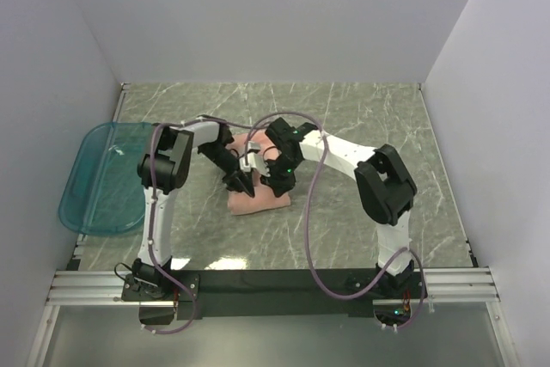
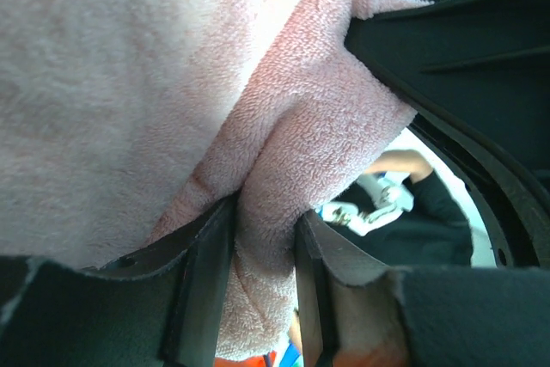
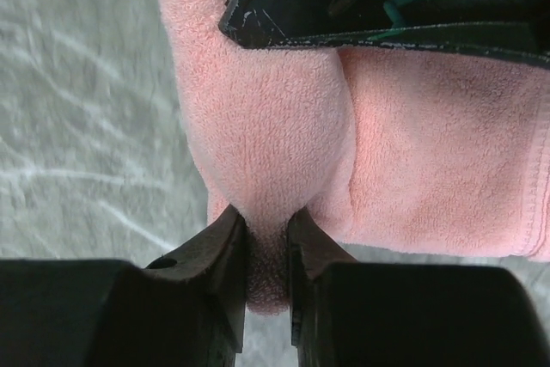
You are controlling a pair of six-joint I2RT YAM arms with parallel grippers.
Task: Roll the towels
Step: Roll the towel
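The salmon-pink towel (image 1: 258, 199) lies bunched on the marble table in the middle, mostly hidden under both grippers. My left gripper (image 1: 240, 181) is shut on a fold of the towel (image 2: 284, 152), pinched between its two fingers. My right gripper (image 1: 273, 180) is shut on another fold of the towel (image 3: 275, 143), just to the right of the left one. In the right wrist view the left gripper's finger (image 3: 361, 6) crosses the top, resting on the cloth. The towel's white label is hidden.
A teal translucent tray (image 1: 107, 174) lies at the left edge of the table, overhanging it. White walls enclose the table on three sides. Purple cables loop over both arms near the towel.
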